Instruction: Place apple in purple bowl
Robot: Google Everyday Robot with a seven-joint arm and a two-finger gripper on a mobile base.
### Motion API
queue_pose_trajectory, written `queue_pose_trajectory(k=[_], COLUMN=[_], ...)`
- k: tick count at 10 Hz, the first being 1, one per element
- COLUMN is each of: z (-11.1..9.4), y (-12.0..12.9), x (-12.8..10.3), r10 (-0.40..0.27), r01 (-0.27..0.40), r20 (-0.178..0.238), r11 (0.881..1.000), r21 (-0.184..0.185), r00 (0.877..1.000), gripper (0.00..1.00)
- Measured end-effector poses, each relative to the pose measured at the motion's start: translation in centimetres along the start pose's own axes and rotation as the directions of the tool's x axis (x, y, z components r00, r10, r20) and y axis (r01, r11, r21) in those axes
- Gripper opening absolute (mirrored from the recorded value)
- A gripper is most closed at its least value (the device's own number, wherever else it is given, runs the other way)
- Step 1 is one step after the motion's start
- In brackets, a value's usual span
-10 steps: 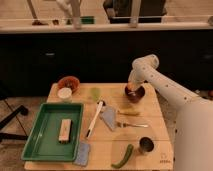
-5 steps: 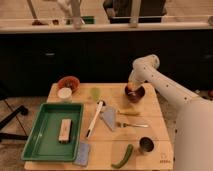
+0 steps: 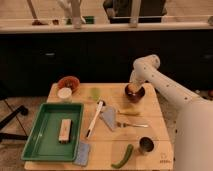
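Wooden table (image 3: 150,120), hand (image 3: 133,91) over round purple bowl (image 3: 135,94)

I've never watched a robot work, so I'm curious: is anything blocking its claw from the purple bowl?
Nothing visible does. The gripper hangs right over the purple bowl at the table's far right edge. The apple itself cannot be made out there; the yellow piece lies in front of the bowl, apart from it.

The gripper (image 3: 133,90) hangs over the purple bowl (image 3: 135,94) on the matt pale wood table (image 3: 150,125). The green tray (image 3: 45,145) looks like glossy plastic, the cup (image 3: 146,145) like metal.
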Motion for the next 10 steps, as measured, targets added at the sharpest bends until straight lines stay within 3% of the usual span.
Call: queue_pose_trajectory(k=[2,5,10], z=[-0.01,-0.15,0.18], y=[0.06,0.03,0.28], x=[0.12,0.08,0.32], r10=[-0.002,-0.007,-0.001], r01=[0.002,0.007,0.001], r20=[-0.001,-0.001,0.003], r11=[1.0,1.0,1.0], r21=[-0.001,-0.003,-0.012], r00=[1.0,1.0,1.0], gripper=[0.55,0.78,0.8])
